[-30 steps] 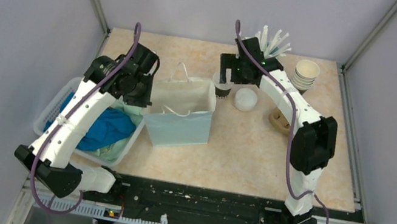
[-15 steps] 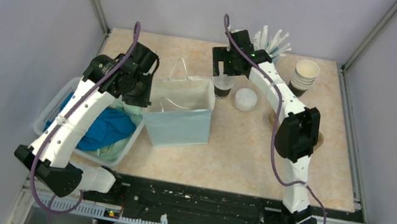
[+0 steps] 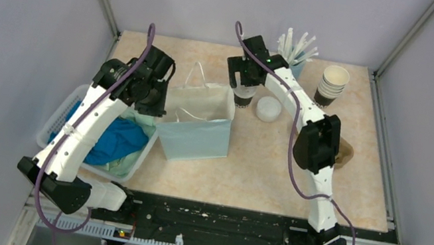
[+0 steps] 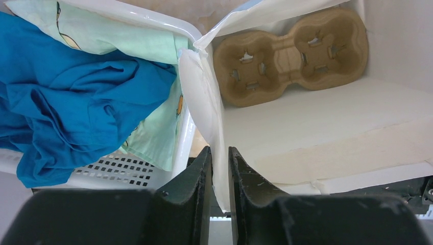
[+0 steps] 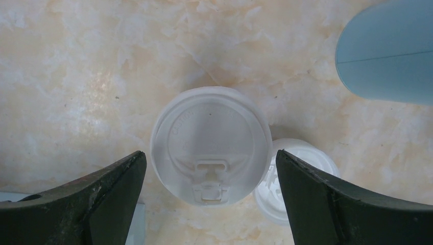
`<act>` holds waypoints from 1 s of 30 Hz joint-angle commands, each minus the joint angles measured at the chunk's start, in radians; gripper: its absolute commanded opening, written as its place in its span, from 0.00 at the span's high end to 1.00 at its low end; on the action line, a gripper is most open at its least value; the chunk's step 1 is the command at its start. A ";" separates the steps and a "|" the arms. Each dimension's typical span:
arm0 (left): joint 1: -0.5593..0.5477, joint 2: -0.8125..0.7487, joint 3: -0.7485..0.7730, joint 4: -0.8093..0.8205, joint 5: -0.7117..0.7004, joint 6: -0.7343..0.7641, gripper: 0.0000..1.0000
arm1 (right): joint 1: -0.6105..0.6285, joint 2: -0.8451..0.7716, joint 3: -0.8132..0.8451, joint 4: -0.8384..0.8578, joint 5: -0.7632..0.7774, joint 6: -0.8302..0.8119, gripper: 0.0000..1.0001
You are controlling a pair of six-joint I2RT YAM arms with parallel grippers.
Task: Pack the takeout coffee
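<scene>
From above: coffee cup (image 3: 243, 99) upright on the desk (image 3: 260, 170), just right of the open paper bag (image 3: 195, 137). Right claw (image 3: 245, 86) straight over the coffee cup, hiding its top. Loose white lid (image 3: 269, 108) flat on the desk, just right of the coffee cup. Stack of paper cups (image 3: 334, 82) at the back right. Left claw (image 3: 160, 107) at the left edge of the paper bag, next to the white basket (image 3: 58, 120) with the blue cloth (image 3: 116, 142).

From the left wrist: left claw (image 4: 219, 158) with its two fingers only a little apart, thin wall of the paper bag (image 4: 316, 117) between them. Cannot tell whether squeezed or let go. Brown cup tray (image 4: 291, 53) flat at the bottom of the paper bag. White basket (image 4: 148, 168) just beside it on the left.

From the right wrist: right claw (image 5: 210, 155) spread wide, holding nothing. Coffee cup (image 5: 209, 127) seen from the top, right in the middle between the two fingers, a gap on each side. Loose white lid (image 5: 306, 168) peeking out beside it, near the right finger. Light blue pot (image 5: 388, 51) in the top right corner.
</scene>
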 commanded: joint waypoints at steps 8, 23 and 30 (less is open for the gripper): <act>0.003 -0.003 0.012 0.011 0.007 0.006 0.76 | 0.009 0.019 0.042 0.003 -0.014 -0.011 0.08; 0.003 -0.003 0.007 0.019 0.017 0.004 0.75 | 0.018 0.044 0.092 -0.040 0.012 -0.052 0.15; 0.003 -0.001 0.005 0.022 0.019 0.007 0.73 | 0.029 0.071 0.137 -0.086 0.032 -0.073 0.15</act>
